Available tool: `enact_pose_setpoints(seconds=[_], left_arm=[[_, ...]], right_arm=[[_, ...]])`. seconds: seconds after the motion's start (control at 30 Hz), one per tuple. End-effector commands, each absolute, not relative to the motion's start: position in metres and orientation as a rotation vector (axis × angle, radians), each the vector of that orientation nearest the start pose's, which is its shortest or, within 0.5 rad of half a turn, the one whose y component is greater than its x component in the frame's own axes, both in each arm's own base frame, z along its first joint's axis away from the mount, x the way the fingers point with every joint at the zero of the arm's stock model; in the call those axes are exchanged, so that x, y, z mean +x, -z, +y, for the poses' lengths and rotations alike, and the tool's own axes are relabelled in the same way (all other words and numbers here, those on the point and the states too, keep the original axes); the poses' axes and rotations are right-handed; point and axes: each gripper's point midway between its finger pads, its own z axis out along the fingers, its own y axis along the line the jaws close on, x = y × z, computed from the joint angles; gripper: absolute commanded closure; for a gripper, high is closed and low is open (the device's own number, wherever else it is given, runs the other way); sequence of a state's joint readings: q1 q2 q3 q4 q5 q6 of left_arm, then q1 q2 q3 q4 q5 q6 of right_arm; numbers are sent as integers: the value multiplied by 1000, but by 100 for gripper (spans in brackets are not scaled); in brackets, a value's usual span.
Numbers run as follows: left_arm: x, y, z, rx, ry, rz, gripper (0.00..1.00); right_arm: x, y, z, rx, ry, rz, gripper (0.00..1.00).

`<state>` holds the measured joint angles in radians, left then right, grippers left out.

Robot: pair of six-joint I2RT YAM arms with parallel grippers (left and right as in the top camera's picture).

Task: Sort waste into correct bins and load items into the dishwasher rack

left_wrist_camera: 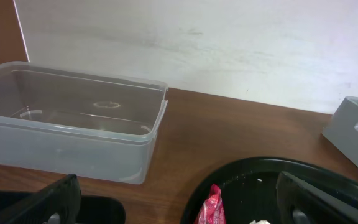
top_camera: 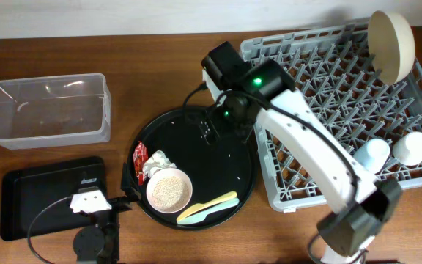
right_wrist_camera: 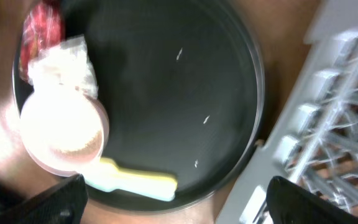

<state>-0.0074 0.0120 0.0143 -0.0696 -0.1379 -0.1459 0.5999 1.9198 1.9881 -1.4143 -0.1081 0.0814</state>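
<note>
**Both grippers open, only the right one above the round tray; the rice-filled bowl is the main spill risk**

The grey dishwasher rack [top_camera: 343, 110] is taking up the table's right side. The cream dish [top_camera: 391, 44] is standing on edge at its far right corner, and the light blue cup [top_camera: 372, 154] and white cup [top_camera: 412, 147] are sitting near its right edge. The round black tray [top_camera: 218, 161] is lying just left of the rack. The clear tub [top_camera: 50, 110] and flat black tray [top_camera: 35, 198] are waiting at the table's left edge.

The right gripper [right_wrist_camera: 179, 208] is hanging over the round tray with its fingers spread wide, holding nothing. The left gripper [left_wrist_camera: 179, 205] is sitting by the tray's left rim, equally wide and empty.

The pink bowl [top_camera: 190, 189] by the tray's near left rim is holding the rice [top_camera: 168, 192]. Tilting the bowl while lifting it would probably scatter grains. The utensils [top_camera: 215, 202] are lying just beside it. The napkin [top_camera: 156, 163] is touching the bowl, and the red wrapper [top_camera: 141, 155] is lying against the napkin, so a wide grab risks dragging both into one bin.
</note>
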Motion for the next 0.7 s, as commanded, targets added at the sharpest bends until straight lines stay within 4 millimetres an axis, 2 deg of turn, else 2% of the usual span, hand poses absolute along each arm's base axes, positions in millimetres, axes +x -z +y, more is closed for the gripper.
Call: enact_pose_setpoints(seconds=[0.0,0.1,0.2,0.33,0.43,0.47,0.5,0.57,0.63,0.67], left_arm=[[245,-160,21,-201,-4,1623,1],[245,-160,21,-201,-4,1624,1],[245,-160,21,-201,-4,1623,1],[245,-160,21,-201,-4,1623,0],[245,-160,21,-201,-4,1623,1],[245,-160,21,-201,-4,1623,1],[245,-160,21,-201,-4,1623,1],[245,-160,21,-201,-4,1623,1],[245,-160,21,-201,-4,1623,1],[245,-160,21,-201,-4,1624,1]], right_arm=[[294,-183,258,-1179,-461,2838,7],[274,-169,254,-1451,-441,2795,8],[253,-150,252,-1616,-431,2795,8],[218,-109,243,-1747,-408,2884,9],[204,-77,239,-1810,-374,2889,9],[203,-73,240,-1815,-374,2883,10],[205,-70,242,-1804,-383,2873,14],[220,-71,251,-1658,-380,2890,14],[249,-79,258,-1446,-396,2883,14],[278,-95,259,-1275,-416,2855,14]])
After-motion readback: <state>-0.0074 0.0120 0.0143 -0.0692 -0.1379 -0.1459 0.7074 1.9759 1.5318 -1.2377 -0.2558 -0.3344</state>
